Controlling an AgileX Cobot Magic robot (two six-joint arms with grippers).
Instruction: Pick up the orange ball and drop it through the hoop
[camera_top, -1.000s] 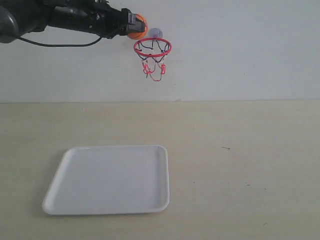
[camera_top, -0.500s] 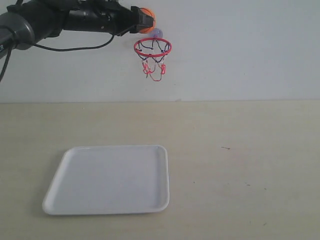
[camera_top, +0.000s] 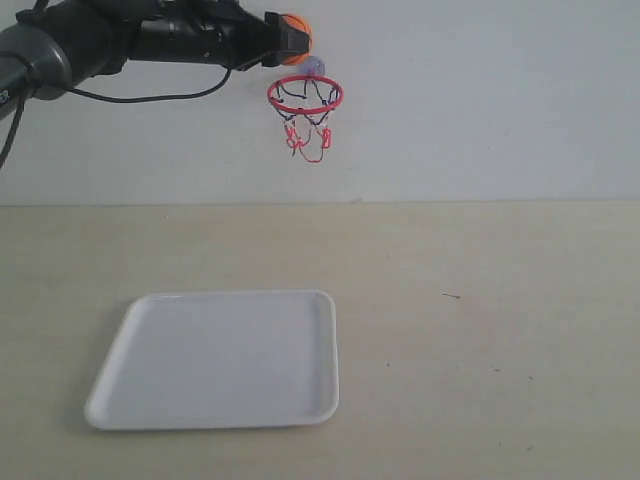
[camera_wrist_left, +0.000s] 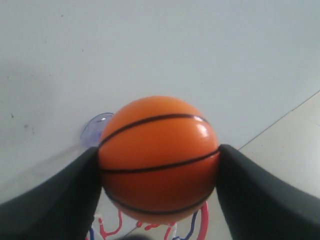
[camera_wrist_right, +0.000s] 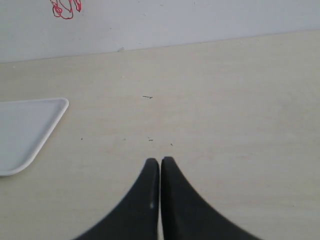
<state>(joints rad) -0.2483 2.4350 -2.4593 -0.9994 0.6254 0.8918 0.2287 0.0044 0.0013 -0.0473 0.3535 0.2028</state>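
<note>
The orange ball (camera_top: 297, 39) with thin black seams is held high against the white wall, just above and slightly left of the hoop (camera_top: 305, 96), whose red ring, dark and red net and suction cup (camera_top: 313, 67) stick to the wall. My left gripper (camera_top: 291, 39) is shut on the ball; in the left wrist view the ball (camera_wrist_left: 158, 159) fills the gap between both black fingers, with the ring and net (camera_wrist_left: 202, 225) showing below it. My right gripper (camera_wrist_right: 160, 161) is shut on nothing, low over the table, and is out of the exterior view.
A white rectangular tray (camera_top: 217, 358) lies on the beige table, front left, below the hoop; its corner (camera_wrist_right: 30, 130) shows in the right wrist view. The left arm and its cable (camera_top: 120, 40) stretch across the upper left.
The left gripper rose and moved right with the ball, from just above the ring's left edge to a little higher above the ring. Over the last half second it barely moved.
</note>
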